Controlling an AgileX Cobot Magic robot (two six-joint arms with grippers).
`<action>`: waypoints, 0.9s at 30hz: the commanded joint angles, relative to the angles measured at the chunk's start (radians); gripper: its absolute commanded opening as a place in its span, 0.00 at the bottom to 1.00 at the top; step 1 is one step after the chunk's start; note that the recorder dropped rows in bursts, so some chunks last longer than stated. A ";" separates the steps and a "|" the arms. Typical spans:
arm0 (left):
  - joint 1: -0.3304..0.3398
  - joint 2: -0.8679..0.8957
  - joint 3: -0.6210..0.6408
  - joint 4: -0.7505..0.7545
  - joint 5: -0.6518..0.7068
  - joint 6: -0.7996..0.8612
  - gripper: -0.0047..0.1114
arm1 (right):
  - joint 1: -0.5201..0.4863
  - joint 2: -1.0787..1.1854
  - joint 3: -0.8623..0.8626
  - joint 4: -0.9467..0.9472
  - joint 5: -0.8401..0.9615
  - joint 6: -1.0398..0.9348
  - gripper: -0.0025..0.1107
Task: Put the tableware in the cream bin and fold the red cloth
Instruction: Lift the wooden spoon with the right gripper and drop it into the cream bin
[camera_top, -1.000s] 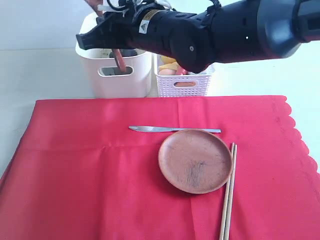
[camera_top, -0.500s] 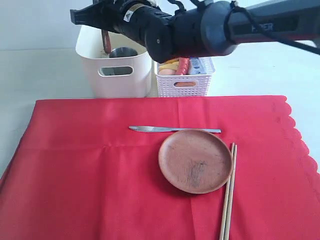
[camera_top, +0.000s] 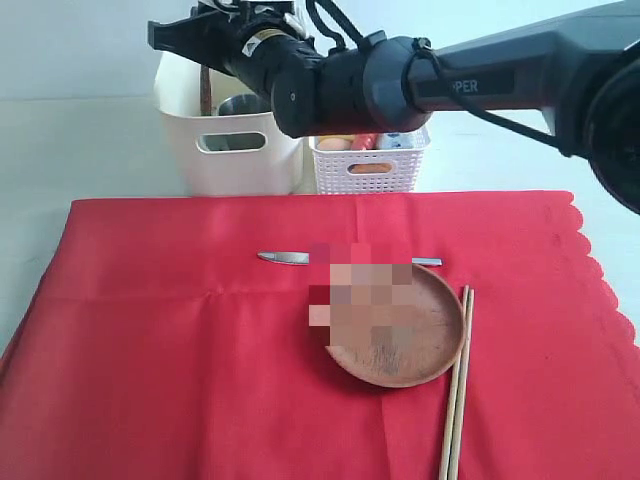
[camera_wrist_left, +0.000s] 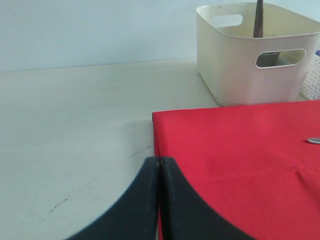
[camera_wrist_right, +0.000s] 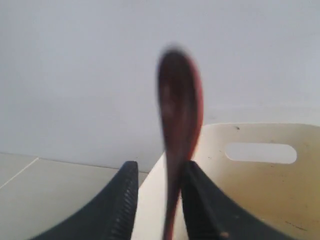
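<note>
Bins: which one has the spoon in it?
The cream bin, smooth-walled with oval handles; the dark wooden spoon sticks up inside it. Not the white lattice basket.

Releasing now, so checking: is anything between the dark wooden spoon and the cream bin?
Nothing visible. The dark wooden spoon, between the right gripper's jaws, points down into the tall cream plastic bin; the steel cup inside sits off to one side.
</note>
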 joint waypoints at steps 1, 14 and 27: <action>0.002 -0.006 -0.001 -0.005 -0.008 0.000 0.06 | -0.004 0.001 -0.011 0.005 -0.021 -0.044 0.47; 0.002 -0.006 -0.001 -0.005 -0.008 0.000 0.06 | -0.017 -0.173 0.008 -0.004 0.560 -0.225 0.31; 0.002 -0.006 -0.001 -0.005 -0.008 0.000 0.06 | -0.021 -0.463 0.365 -0.114 0.601 -0.323 0.02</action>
